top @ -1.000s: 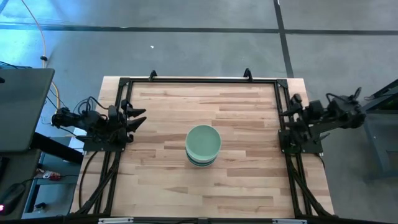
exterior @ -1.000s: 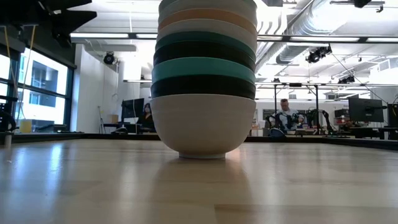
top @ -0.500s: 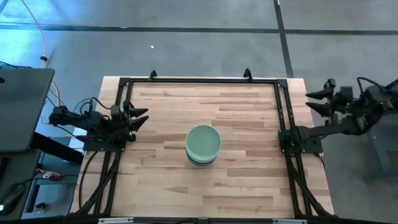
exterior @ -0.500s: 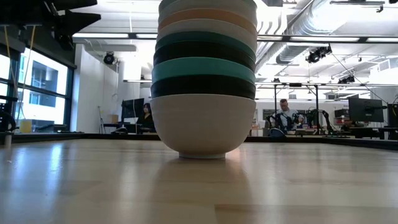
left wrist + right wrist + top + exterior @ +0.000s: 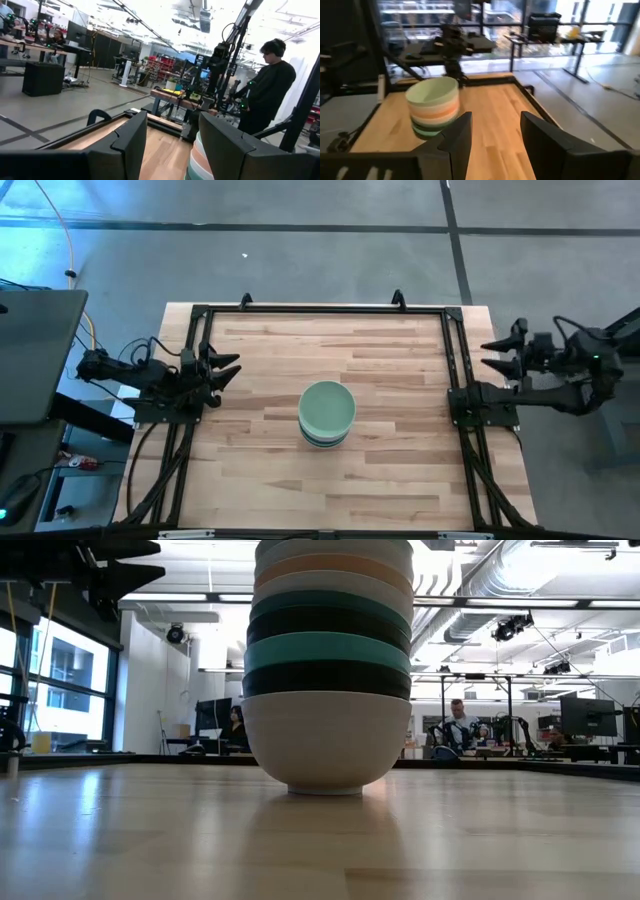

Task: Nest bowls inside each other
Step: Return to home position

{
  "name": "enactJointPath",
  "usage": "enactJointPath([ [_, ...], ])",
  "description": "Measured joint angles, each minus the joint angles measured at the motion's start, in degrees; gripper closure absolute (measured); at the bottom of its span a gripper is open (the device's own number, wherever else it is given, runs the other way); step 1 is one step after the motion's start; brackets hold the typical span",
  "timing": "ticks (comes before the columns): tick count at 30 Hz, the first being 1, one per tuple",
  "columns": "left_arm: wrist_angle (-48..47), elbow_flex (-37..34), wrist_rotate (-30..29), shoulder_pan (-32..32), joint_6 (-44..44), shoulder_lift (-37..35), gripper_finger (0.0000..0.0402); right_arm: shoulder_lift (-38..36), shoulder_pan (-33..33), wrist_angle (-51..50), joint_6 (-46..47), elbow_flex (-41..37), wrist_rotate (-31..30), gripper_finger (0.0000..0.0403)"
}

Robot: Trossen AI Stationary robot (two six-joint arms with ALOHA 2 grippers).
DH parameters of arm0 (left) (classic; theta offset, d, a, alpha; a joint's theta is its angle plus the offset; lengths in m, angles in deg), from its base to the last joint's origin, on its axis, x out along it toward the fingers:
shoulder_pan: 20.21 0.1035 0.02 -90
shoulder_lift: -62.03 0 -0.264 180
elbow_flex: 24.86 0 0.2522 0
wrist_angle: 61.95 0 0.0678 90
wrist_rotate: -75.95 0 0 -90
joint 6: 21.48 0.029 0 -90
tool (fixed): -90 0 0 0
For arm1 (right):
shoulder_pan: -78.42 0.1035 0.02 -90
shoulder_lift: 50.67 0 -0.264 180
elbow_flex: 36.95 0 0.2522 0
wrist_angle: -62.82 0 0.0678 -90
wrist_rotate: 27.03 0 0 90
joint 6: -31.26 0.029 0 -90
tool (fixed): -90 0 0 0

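Several bowls stand nested in one stack at the table's middle, with a mint green bowl on top. In the low view the stack rests on the foot of its lowest white bowl; black, teal, dark green, white and peach rims rise above that bowl. My left gripper is open above the table's left rail, pointing at the stack, and in its wrist view nothing lies between the fingers. My right gripper is open beyond the table's right edge, and its wrist view looks across at the stack.
A black frame runs along the table's far, left and right edges. Bare wood lies all around the stack. A person stands beyond the table in the left wrist view, and other people sit far off in the room.
My right gripper has drawn back from over the table's right rail to beyond the right edge, rising a little and turning to face level across the table. It stays open. The stack of bowls has not moved.
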Motion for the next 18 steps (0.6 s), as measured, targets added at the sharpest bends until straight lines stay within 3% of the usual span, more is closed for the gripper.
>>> enactJointPath([
  [10, -0.11, 0.0, 1.54, -0.01, 0.13, 0.0, 0.0233, -0.33, -0.1, 18.25, -3.02, -10.54, 11.23, 0.0242],
  [18, -0.48, 0.0, 2.33, -0.02, 0.36, 0.0, 0.0233, -5.2, -0.1, 36.55, -3.49, -23.91, 12.92, 0.0242],
])
